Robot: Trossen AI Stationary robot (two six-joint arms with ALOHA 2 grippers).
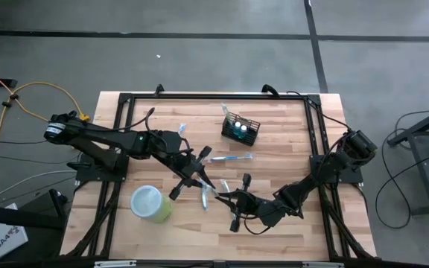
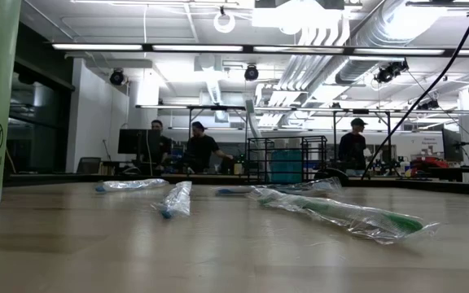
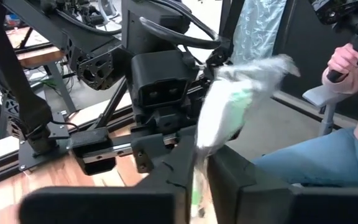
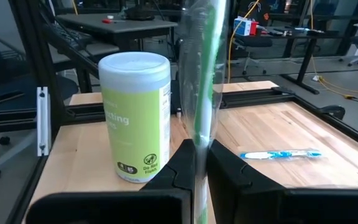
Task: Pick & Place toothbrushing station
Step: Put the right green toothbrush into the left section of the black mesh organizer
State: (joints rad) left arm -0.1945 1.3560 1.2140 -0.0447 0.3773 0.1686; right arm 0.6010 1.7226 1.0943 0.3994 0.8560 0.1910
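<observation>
The black wire-mesh basket (image 1: 241, 128) stands on the table at the far middle, apart from both grippers; it also shows far back in the low view (image 2: 287, 159). My left gripper (image 1: 197, 179) and my right gripper (image 1: 226, 197) meet near the table's middle at a green toothbrush in a clear wrapper (image 1: 205, 192). Each wrist view shows its own fingers shut on a wrapped green toothbrush (image 3: 219, 118) (image 4: 202, 93). Whether both hold the same one I cannot tell for sure. Neither gripper shows in the low view. My left gripper (image 3: 197, 186) pinches the wrapped toothbrush's lower end (image 3: 196, 177) between its two fingers. The brush runs on forward past the fingers, clear of the table, its crumpled wrapper end (image 3: 253, 68) toward the right arm. My right gripper (image 4: 201, 162) pinches the wrapped toothbrush's green shaft (image 4: 201, 140) between its two fingers. The brush runs on forward along the fingers and out of the picture, clear of the table.
A light-green round canister (image 1: 151, 202) stands upright near the left front, close to the grippers. Several wrapped toothbrushes lie loose on the table, one blue (image 1: 229, 158) between the grippers and the basket, another at the far left (image 1: 183, 130). People sit and stand beyond the table.
</observation>
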